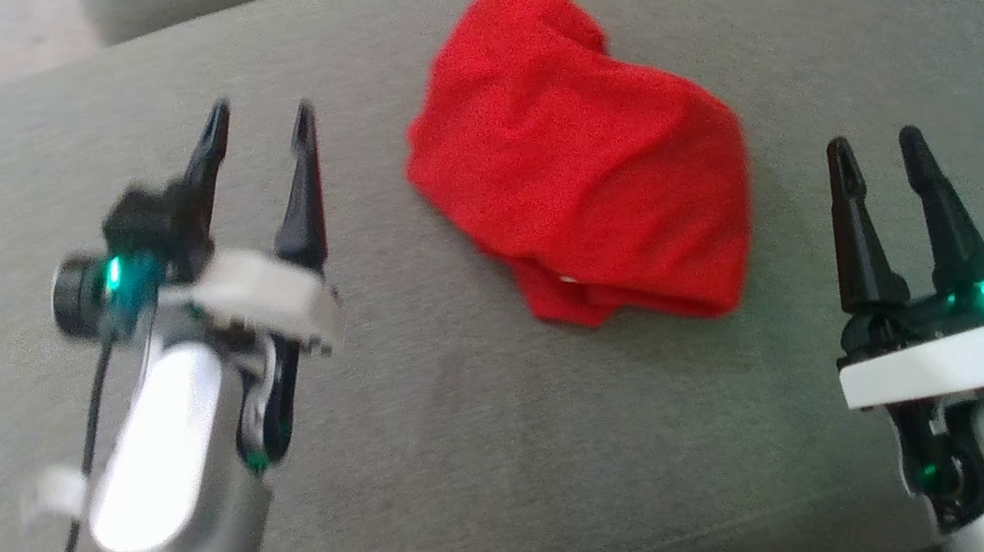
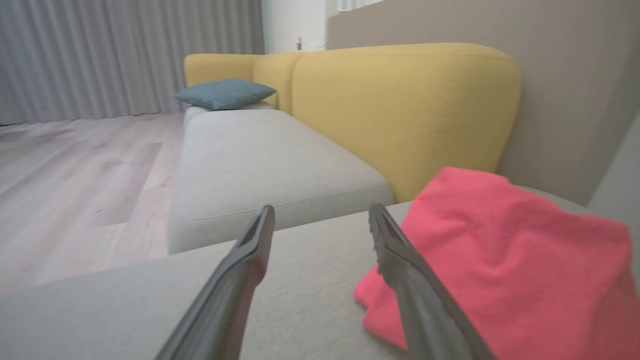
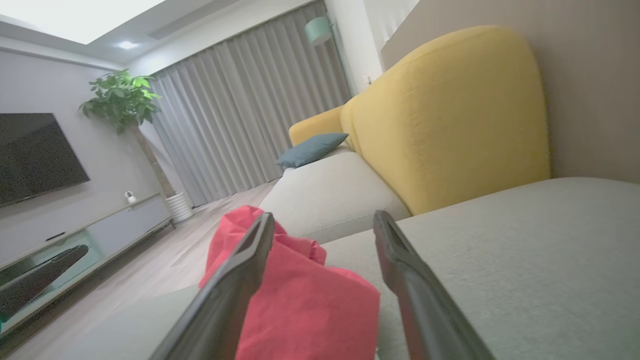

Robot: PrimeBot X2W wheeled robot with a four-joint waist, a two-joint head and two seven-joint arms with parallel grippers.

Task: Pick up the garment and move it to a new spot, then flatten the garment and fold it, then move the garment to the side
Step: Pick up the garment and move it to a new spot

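One red garment (image 1: 580, 171), rumpled, lying on grey cushion (image 1: 486, 477)

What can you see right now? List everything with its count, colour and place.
seat cushions: two, grey, one near, one beyond it
garment: one, red, on the near cushion
sofa back: one, yellow, behind the far cushion
pillow: one, blue, on the far cushion
curtain: one, grey, far wall
plant: one, green, beside the curtain
television: one, black, wall-mounted
left gripper: one, dark, open, left of the garment
right gripper: one, dark, open, right of the garment
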